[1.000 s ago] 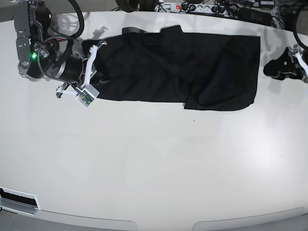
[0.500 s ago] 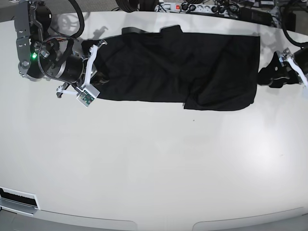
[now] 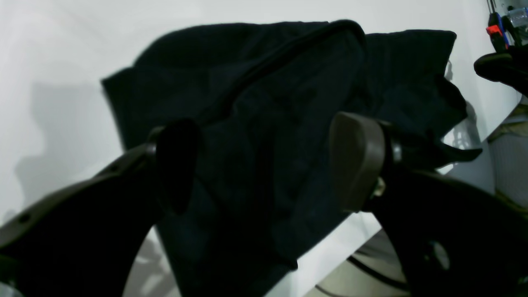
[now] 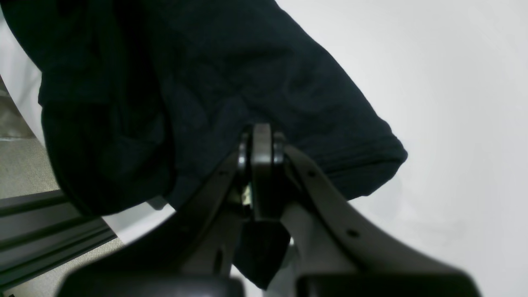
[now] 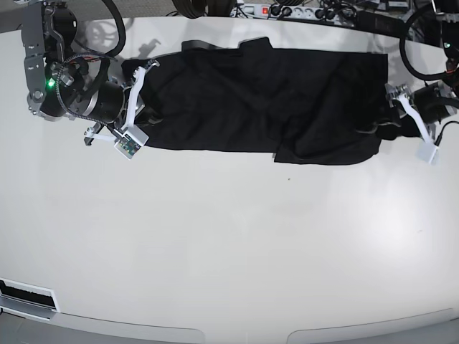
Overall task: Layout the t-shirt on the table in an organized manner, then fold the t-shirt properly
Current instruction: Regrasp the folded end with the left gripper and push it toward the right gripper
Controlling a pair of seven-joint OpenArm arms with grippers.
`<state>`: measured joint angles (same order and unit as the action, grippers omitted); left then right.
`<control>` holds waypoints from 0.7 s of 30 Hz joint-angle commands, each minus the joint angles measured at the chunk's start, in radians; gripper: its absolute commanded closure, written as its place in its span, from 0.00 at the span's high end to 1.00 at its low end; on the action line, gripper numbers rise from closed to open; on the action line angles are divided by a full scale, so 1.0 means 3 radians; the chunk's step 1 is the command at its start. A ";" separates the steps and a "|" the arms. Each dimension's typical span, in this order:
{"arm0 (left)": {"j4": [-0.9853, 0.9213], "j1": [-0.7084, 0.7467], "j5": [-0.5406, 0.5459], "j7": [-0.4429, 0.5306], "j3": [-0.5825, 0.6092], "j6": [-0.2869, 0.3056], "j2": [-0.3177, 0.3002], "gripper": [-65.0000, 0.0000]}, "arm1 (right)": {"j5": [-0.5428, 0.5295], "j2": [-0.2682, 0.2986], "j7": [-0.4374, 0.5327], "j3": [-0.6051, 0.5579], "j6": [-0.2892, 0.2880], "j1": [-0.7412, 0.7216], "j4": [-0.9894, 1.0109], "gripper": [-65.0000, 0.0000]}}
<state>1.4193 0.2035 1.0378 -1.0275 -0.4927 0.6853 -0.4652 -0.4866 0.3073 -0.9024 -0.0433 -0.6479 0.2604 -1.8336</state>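
Observation:
The black t-shirt (image 5: 265, 100) lies spread out lengthwise along the far part of the white table (image 5: 229, 236). At the shirt's left end, my right gripper (image 5: 149, 115) is shut above the cloth. In the right wrist view its closed fingertips (image 4: 262, 142) hold nothing and are above the t-shirt (image 4: 198, 82). My left gripper (image 5: 387, 127) is at the shirt's right edge. In the left wrist view the left gripper (image 3: 266, 163) is open wide, with its fingers (image 3: 357, 161) above the t-shirt (image 3: 264, 103).
A power strip (image 5: 287, 11) and cables run along the table's far edge. The table's edge (image 3: 338, 251) lies close under the left gripper, with floor beyond. A dark slot (image 5: 29, 295) sits at the front left corner.
My left arm has moved in from the right side over the shirt's right edge, and its jaws have opened wider. The right arm and the shirt have stayed still.

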 commanded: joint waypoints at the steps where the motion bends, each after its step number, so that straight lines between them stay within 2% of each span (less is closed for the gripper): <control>1: 0.0046 -0.0004 0.0011 0.0047 0.0005 0.0005 -0.0057 0.76 | -0.0046 0.0029 0.0050 0.0015 -0.0009 -0.0028 -0.0056 0.00; 5: 0.0045 -0.0004 -0.0280 0.0089 0.0036 0.0004 0.0032 0.76 | -0.0047 0.0028 0.0052 0.0015 -0.0010 -0.0028 -0.0056 0.00; 10: 0.0045 0.0011 -0.0559 0.0460 0.0034 -0.0376 0.0081 0.76 | -0.0047 0.0028 0.0051 0.0015 -0.0009 -0.0027 -0.0056 0.00; 15: 0.0045 0.0001 -0.0682 0.0483 0.0033 -0.0422 0.0151 0.76 | -0.0047 0.0028 0.0052 0.0015 -0.0009 -0.0029 -0.0056 0.00; 17: 0.0045 0.0001 -0.0755 0.0496 0.0033 -0.0557 0.0203 0.76 | -0.0047 0.0028 0.0052 0.0015 -0.0009 -0.0028 -0.0056 0.00; 21: 0.0045 0.0004 -0.0863 0.0533 0.0034 -0.0635 0.0309 0.76 | -0.0048 0.0028 0.0053 0.0015 -0.0010 -0.0028 -0.0056 0.00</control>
<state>1.4193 0.2104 0.7677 -0.8852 -0.4770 0.4892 -0.3592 -0.4866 0.3073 -0.9020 -0.0433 -0.6479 0.2604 -1.8336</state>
